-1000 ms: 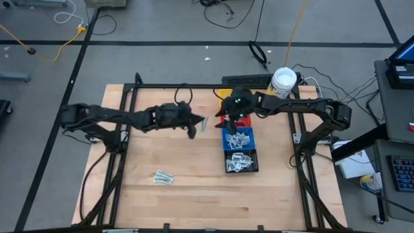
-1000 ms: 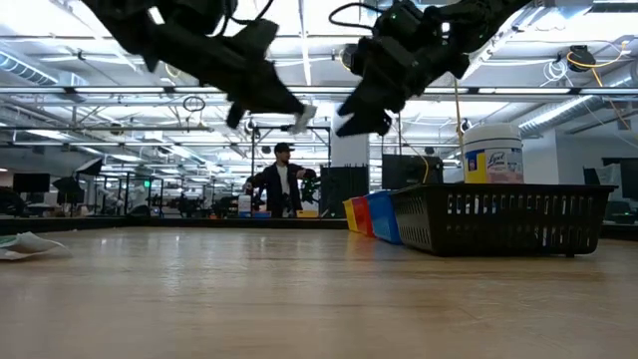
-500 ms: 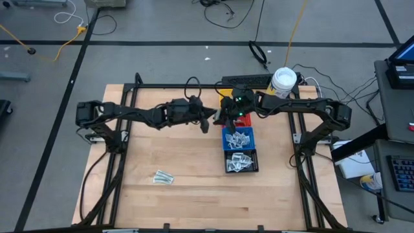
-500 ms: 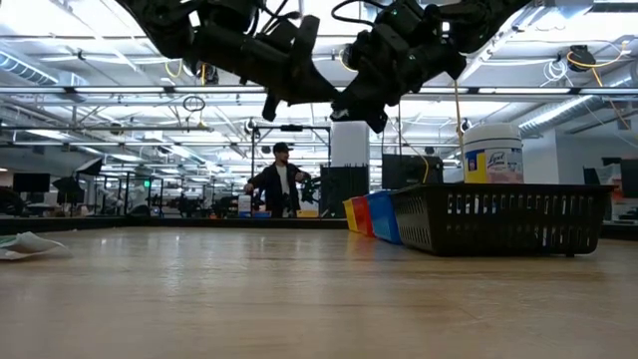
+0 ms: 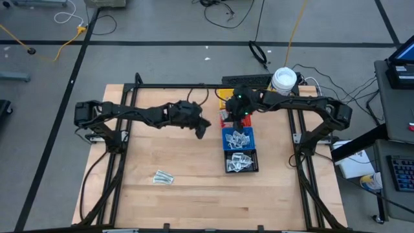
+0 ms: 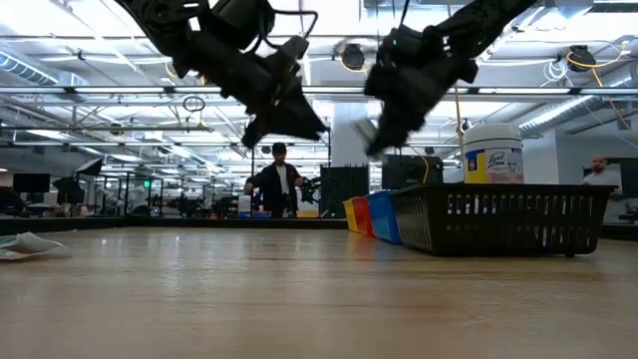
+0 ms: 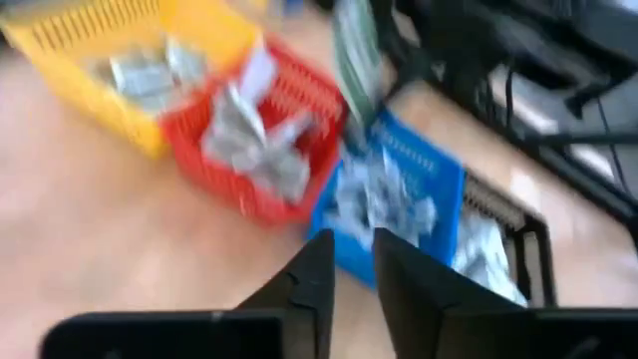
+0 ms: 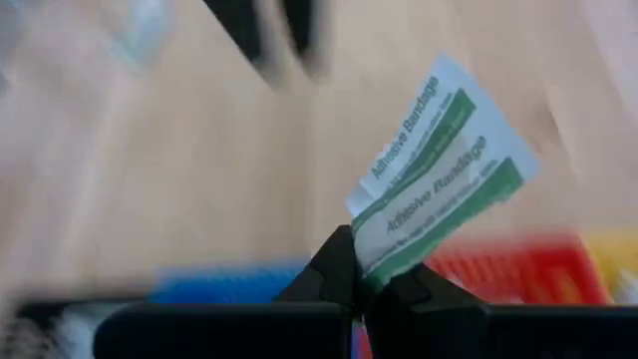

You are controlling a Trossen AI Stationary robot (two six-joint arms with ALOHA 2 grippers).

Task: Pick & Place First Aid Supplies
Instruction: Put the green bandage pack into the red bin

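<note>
Since a second ago the bandage wrapper [image 8: 436, 172] has passed from the left gripper [image 5: 200, 129] to the right gripper [image 8: 371, 271], and the left arm has drawn back from the bins toward the middle of the table. In the right wrist view the right gripper's fingers are pinched tight on the lower end of the white wrapper with green lettering, which stands up tilted above them. That gripper hangs over the red bin [image 5: 228, 118], next to the blue bin [image 5: 238, 137]. The left gripper's fingers [image 7: 311, 284] stand a narrow gap apart with nothing between them. More packets lie in the yellow bin [image 7: 100, 50], red, blue and black bins [image 5: 241, 162], and a few packets [image 5: 163, 177] lie loose on the table [image 5: 194, 188] near its front left.
</note>
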